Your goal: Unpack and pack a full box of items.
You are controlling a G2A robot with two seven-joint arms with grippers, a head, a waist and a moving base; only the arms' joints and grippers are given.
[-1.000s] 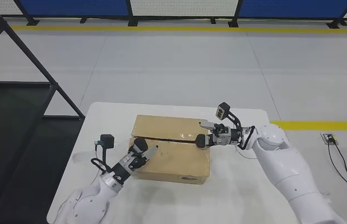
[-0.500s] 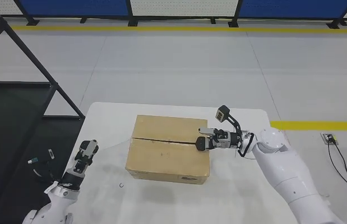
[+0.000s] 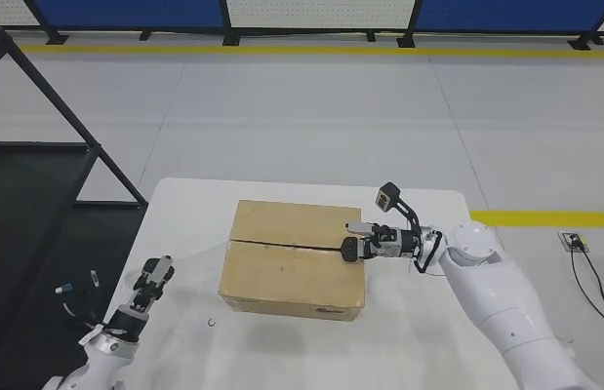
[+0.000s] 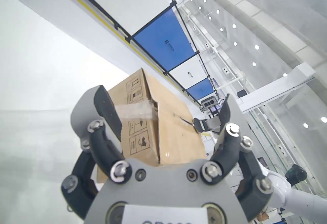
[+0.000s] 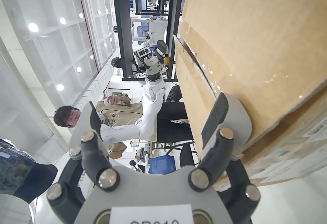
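Note:
A closed brown cardboard box (image 3: pixel 292 258) lies in the middle of the white table, its two top flaps meeting at a seam with torn clear tape. My right gripper (image 3: pixel 348 240) is at the box's right end by the seam, open. In the right wrist view the right gripper (image 5: pixel 155 117) has one finger (image 5: pixel 217 112) lying against the box (image 5: pixel 255 43) top near the flap edge, the other finger in free air. My left gripper (image 3: pixel 157 269) hangs open near the table's left edge, well apart from the box. The left gripper (image 4: pixel 166 112) faces the box (image 4: pixel 153 130) end with nothing between its fingers.
The white table (image 3: pixel 409 331) has bare room in front of the box and on both sides. A small dark bit (image 3: pixel 212 323) lies near the box's front left corner. A black metal frame (image 3: pixel 48 127) stands left of the table.
My left arm has pulled back from the box's front left corner to the table's left edge. The right gripper has stayed at the box's right end.

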